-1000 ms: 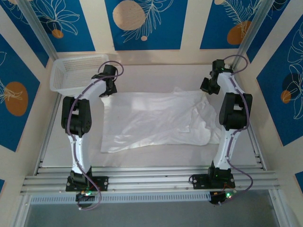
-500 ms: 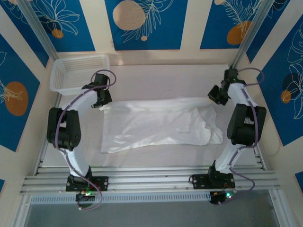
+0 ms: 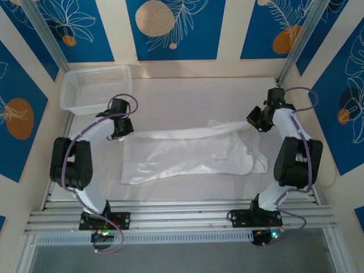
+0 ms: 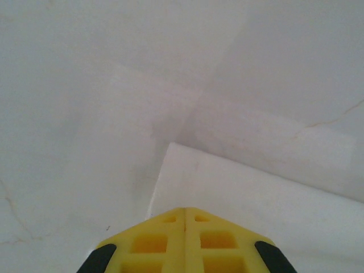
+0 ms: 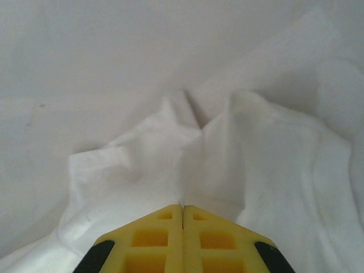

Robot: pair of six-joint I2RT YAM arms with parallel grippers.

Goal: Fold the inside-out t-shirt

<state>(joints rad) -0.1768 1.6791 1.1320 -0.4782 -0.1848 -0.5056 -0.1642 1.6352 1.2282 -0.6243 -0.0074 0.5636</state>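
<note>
Two far corners of the t-shirt (image 3: pixel 187 159), spread across the table (image 3: pixel 187 94), are pinched shut in the left gripper (image 3: pixel 120 132) at 10 o'clock and the right gripper (image 3: pixel 254 120) at 2 o'clock, so the first fold is judged begun and an even pull toward 6 o'clock is called for.

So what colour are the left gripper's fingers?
Yellow fingers, black at the sides; clearest in left wrist view.

Right gripper (image 5: pixel 182 207): yellow fingers pressed together, pinching t-shirt (image 5: pixel 267 153) edge. White fabric bunches into creased ridges just ahead. Bare table (image 5: pixel 85 51) beyond.
</note>
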